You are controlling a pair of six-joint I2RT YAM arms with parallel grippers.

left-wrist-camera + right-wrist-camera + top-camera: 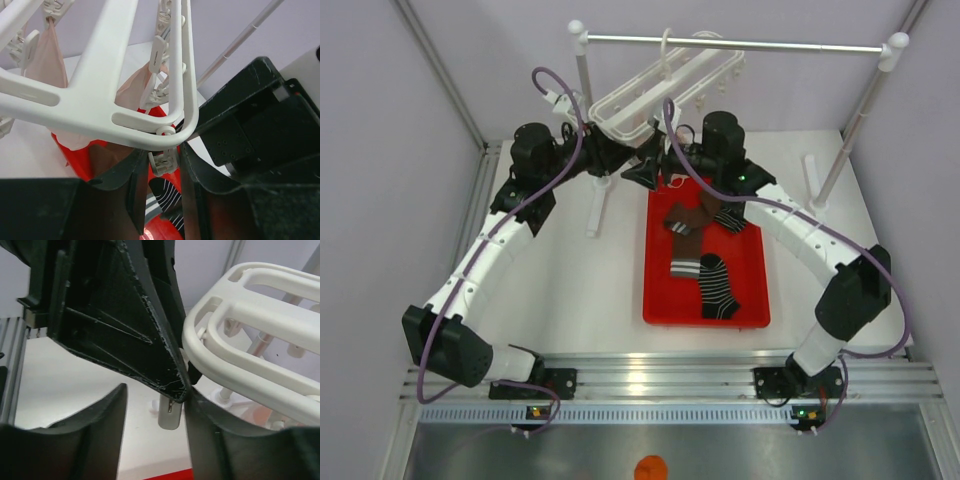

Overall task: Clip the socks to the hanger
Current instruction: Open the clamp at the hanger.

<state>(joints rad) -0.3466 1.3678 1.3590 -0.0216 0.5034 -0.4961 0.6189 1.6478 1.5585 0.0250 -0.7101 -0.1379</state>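
Observation:
The white hanger (650, 90) hangs from the crossbar, and its near corner (150, 127) fills the left wrist view. A small peg (164, 162) dangles from that corner, and my left gripper (162, 150) is shut on it, one finger against each side. In the top view the left gripper (620, 158) sits under the hanger's near end. My right gripper (648, 172) is right beside it and stands open (155, 392) with the peg's lower end between its fingers. A finger of the left gripper (115, 315) crosses just above it. Several socks lie in the red tray: brown ones (685, 225) and black striped ones (718, 287), one of which shows below the peg (167, 200).
The red tray (649, 285) lies on the white table between the arms. A white-posted stand with a metal crossbar (735, 44) carries the hanger. Pale pink fabric (47, 55) hangs clipped to the hanger's far pegs. A short white post (812, 175) stands at the right.

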